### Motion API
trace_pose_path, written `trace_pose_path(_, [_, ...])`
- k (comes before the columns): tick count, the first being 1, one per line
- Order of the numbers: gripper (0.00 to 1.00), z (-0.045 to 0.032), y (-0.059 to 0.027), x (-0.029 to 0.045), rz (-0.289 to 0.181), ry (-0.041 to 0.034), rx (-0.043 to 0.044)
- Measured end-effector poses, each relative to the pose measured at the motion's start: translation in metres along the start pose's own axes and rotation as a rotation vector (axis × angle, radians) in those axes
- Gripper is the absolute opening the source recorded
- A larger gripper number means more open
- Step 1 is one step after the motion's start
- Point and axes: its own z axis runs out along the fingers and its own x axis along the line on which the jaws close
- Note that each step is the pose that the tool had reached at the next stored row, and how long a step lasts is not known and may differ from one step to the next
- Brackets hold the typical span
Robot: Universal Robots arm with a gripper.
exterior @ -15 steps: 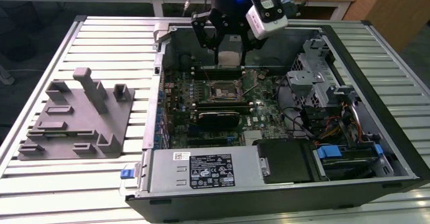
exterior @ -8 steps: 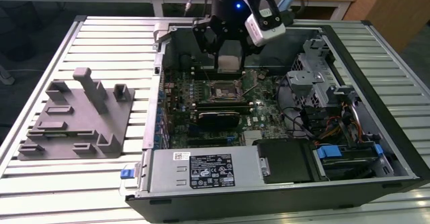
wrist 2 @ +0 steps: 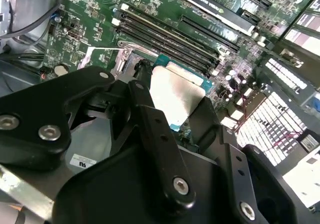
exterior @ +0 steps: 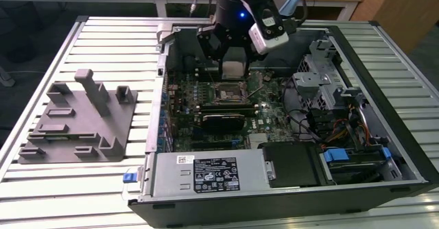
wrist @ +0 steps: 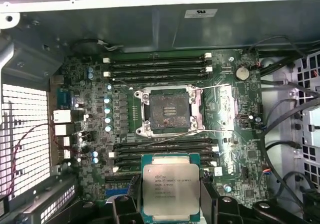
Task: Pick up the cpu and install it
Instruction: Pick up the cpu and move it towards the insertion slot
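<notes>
Hand (exterior: 233, 63) grasping cpu (wrist: 171, 190) above motherboard (exterior: 273, 117).
Arm (exterior: 240, 2) points straight down; in the exterior view, empty socket (exterior: 227, 91) at hand's 6 o'clock.

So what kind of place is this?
Probably a robotics lab bench for computer assembly: an open desktop case sits on a slatted metal table, a grey fixture beside it, and the gripper holds the cpu above the motherboard.

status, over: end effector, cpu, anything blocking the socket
End effector shut on cpu, over the motherboard. Cpu not yet in socket frame, which sits empty. Nothing seen between them.
</notes>
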Motion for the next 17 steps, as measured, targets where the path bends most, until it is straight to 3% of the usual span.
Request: trace_pose_path(17, [0.55,0.0317,0.0116,-0.0021,0.000,0.0083,0.0005])
